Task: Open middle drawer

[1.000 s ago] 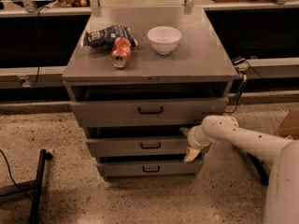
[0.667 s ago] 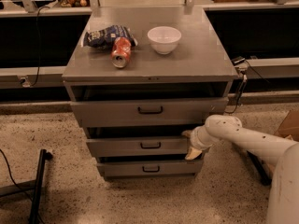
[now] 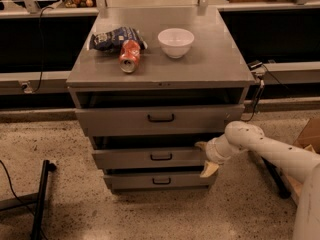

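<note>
While my gripper (image 3: 206,157) sits at the right end of the middle drawer (image 3: 130,158), the jaws stand spread wide: one tan fingertip (image 3: 200,145) above the front panel's top edge, the other below its bottom edge, the panel's end between them. Contact with the metal: cannot tell. My arm (image 3: 280,156) comes in low from the right, over the speckled floor (image 3: 150,214). The middle drawer is second of three in the grey cabinet (image 3: 220,69); its small black handle (image 3: 161,157) is at centre, well left of my jaws, untouched. A dark gap shows above its front. Top drawer (image 3: 110,120) above has a taller front and a wider handle; bottom drawer (image 3: 130,181) below has the narrowest front. On the cabinet top: white bowl (image 3: 176,42), upright; red can (image 3: 130,56) on its side, touching a blue snack bag (image 3: 111,38) behind it. Black cable (image 3: 257,101) hangs by the cabinet's right side, above my arm. Cardboard box (image 3: 310,134) at far right. Black stand (image 3: 41,196) on the floor to the left, well apart from the drawers. My own gripper hides the panel's right end.
</note>
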